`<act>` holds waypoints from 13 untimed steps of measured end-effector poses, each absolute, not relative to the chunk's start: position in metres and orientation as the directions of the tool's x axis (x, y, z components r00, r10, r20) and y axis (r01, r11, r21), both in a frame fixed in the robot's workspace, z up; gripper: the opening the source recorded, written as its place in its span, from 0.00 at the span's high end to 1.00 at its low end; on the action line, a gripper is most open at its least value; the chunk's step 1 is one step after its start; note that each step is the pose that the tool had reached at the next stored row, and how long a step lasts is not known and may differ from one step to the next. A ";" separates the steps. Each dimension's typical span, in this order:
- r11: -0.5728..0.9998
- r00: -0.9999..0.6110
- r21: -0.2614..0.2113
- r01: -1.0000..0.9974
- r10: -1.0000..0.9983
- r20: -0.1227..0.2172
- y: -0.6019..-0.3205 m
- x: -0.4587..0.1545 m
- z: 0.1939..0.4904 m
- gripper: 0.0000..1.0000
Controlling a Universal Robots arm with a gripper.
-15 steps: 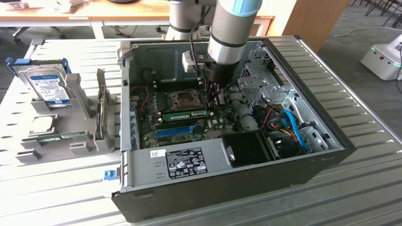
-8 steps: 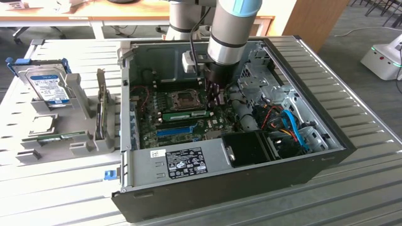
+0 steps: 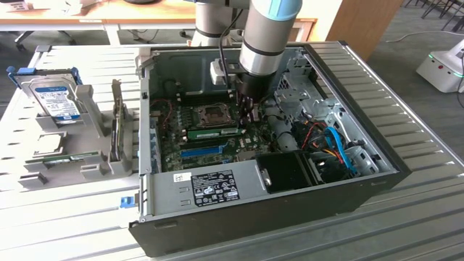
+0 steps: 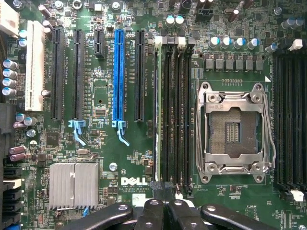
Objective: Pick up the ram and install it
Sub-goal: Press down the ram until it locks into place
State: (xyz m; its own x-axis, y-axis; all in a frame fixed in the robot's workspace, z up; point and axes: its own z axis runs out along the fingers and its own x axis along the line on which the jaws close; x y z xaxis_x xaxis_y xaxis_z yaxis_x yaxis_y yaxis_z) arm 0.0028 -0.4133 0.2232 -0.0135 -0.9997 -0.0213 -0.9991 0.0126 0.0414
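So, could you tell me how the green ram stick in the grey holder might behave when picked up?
The ram is a thin flat board, so probably stiff and light. Its narrow edges likely offer little grip; bare circuitry seems fragile.

Motherboard [image 4: 100,158]: matt green circuit board, fine printed traces.
Long blue slot [image 4: 118,76]: glossy plastic.
Heatsink [image 4: 74,185]: ribbed bare metal, dull silver.
CPU socket frame [image 4: 233,127]: bright, polished metal.
Gripper [image 4: 161,211]: black links, smooth, slight sheen.
Case [image 3: 239,217]: matt black outer panels, grey sheet-metal interior.
Table [image 3: 406,217]: ribbed metal, pale.
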 end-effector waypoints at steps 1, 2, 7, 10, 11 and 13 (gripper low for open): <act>0.013 -0.013 0.041 -0.999 -1.000 -0.021 -0.413 0.003 0.223 0.89; 0.013 -0.013 0.041 -0.999 -1.000 -0.021 -0.413 0.003 0.223 0.89; 0.013 -0.013 0.041 -0.999 -1.000 -0.021 -0.413 0.003 0.223 0.89; 0.013 -0.013 0.041 -0.999 -1.000 -0.021 -0.413 0.003 0.223 0.89; 0.013 -0.013 0.041 -0.999 -1.000 -0.021 -0.413 0.003 0.223 0.89; 0.013 -0.013 0.041 -0.999 -1.000 -0.021 -0.413 0.003 0.223 0.89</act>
